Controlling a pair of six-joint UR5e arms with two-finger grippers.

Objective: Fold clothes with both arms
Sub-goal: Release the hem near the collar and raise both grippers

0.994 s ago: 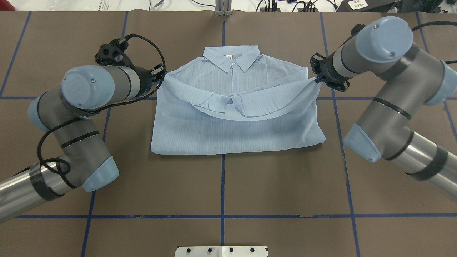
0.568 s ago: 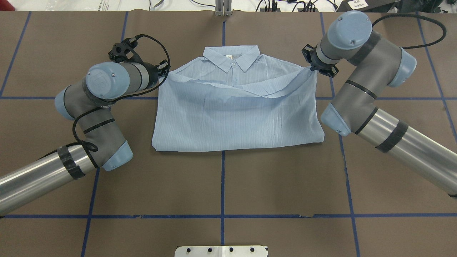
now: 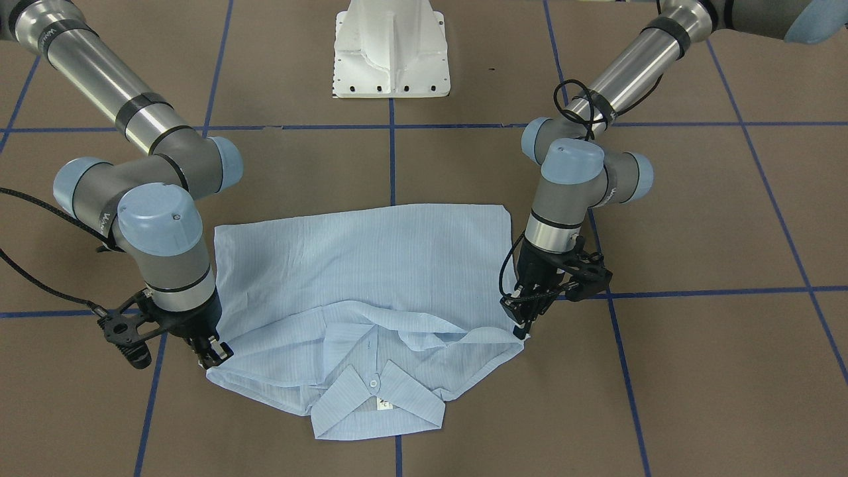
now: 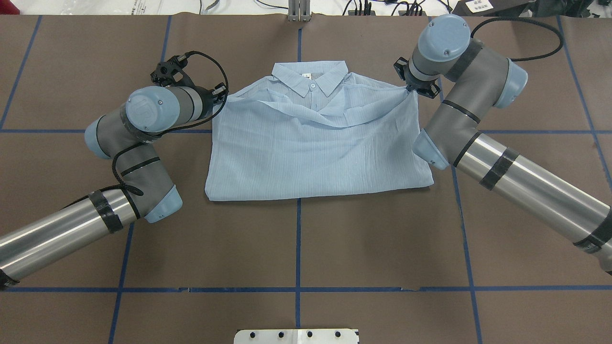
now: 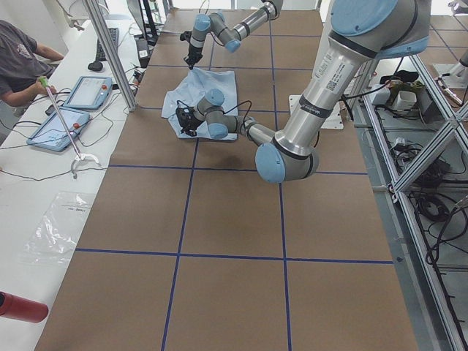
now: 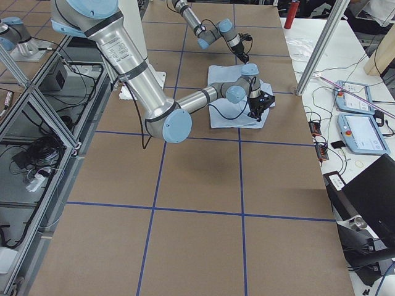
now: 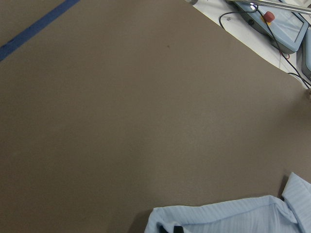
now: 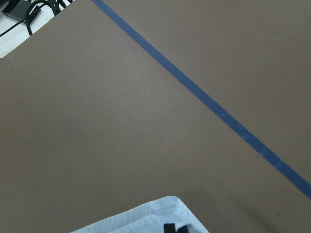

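One shirt (image 4: 315, 153) is lying on the table (image 4: 296, 239); two pincers, left pincer (image 4: 222, 96) and right pincer (image 4: 410, 90), are each clamping one shirt corner.

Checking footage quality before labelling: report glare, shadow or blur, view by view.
Overhead view: even light, sharp, bright sheen along the right arm. Front view: only soft shadows by the shirt. Side views: shirt small, detail lost. Wrist views: sharp, no glare.

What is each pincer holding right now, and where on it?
Both hold the shirt: the left pincer and the right pincer each pinch one corner of the folded-over layer, up beside the shoulders.
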